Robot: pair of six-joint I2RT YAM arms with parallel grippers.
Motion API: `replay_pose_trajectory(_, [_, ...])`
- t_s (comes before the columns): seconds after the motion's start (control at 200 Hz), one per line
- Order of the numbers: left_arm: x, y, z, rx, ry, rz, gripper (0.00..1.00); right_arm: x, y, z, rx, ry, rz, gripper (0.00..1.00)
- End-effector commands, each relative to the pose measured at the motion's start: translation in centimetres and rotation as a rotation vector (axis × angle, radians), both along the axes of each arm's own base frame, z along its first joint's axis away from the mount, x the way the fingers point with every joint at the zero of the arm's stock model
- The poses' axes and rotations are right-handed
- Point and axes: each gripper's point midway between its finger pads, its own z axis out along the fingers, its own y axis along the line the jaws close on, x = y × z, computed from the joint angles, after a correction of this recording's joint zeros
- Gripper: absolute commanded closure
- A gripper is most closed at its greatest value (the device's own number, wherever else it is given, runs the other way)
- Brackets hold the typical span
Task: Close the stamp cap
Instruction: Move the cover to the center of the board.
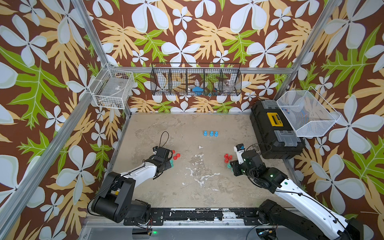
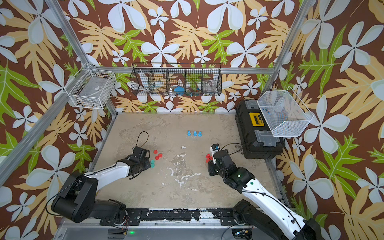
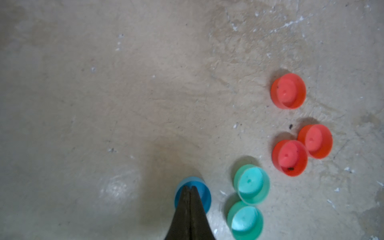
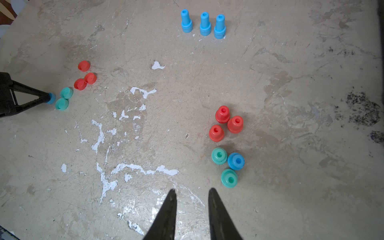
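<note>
Left wrist view: left claw [image 3: 189,188] is pinched tight on the rim of the blue cap [image 3: 204,197], two teal caps [image 3: 251,182] just beside its tips, so the step looks like cap pickup, though lift off the counter [image 3: 104,83] is unclear. Right wrist view alone shows the uncapped blue stamp [image 4: 236,161] just ahead of the right claw [image 4: 192,192], whose jaws stand apart and empty. Next move likely needs carrying the cap across and pressing it squarely onto that stamp.
</note>
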Motion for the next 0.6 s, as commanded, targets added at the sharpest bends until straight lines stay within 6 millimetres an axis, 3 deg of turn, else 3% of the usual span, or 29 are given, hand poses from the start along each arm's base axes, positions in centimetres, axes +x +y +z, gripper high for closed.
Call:
replay_pose_trajectory(0.0, [-2.2,0.5,-0.6,-0.010,0.052,0.022,0.99,0.0,0.2,0.2,0.015,-0.005,0.002,0.72])
replay_pose_trajectory(0.2, [-4.3,-0.1,-0.4,-0.054,0.035,0.012,0.99,0.0,0.2,0.3,0.017,-0.010,0.001,0.71])
replay_pose_trajectory(0.591, [-6.1,-5.6,-0.1,-0.093,0.035,-0.126,0.99,0.0,0.0,0.5,0.020,-0.015,-0.005,0.72])
